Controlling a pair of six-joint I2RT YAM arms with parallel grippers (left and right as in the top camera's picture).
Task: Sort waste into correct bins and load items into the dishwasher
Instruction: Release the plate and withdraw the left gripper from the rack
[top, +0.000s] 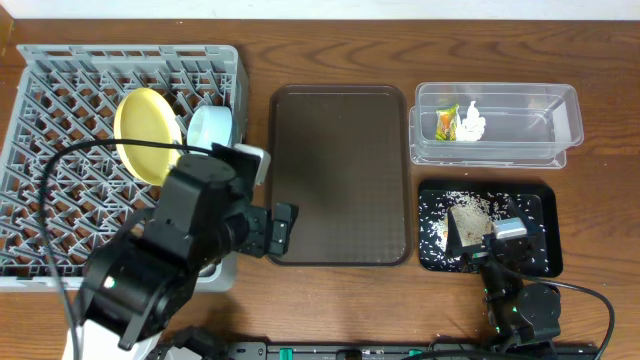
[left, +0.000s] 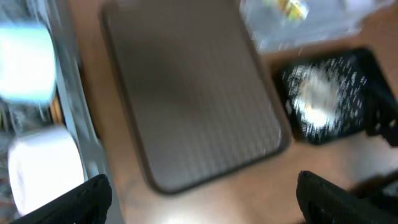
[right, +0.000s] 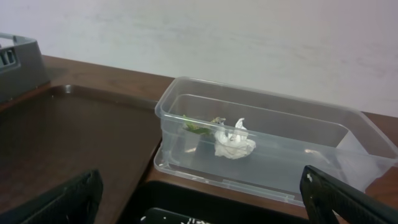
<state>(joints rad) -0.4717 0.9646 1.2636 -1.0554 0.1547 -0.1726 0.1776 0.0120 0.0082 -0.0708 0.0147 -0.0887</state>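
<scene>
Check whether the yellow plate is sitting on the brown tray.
No, the yellow plate stands in the grey dish rack, next to the light-blue bowl, apart from the brown tray.

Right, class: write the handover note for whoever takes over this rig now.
Left gripper: open, empty, beside the dish rack.
Right gripper: open, empty, by the black tray.
Done: yellow plate, light-blue bowl and white cup in the rack; wrapper and tissue in the clear tub; rice crumbs on the black tray.
Left: chopsticks visible in the rack; check them.
</scene>
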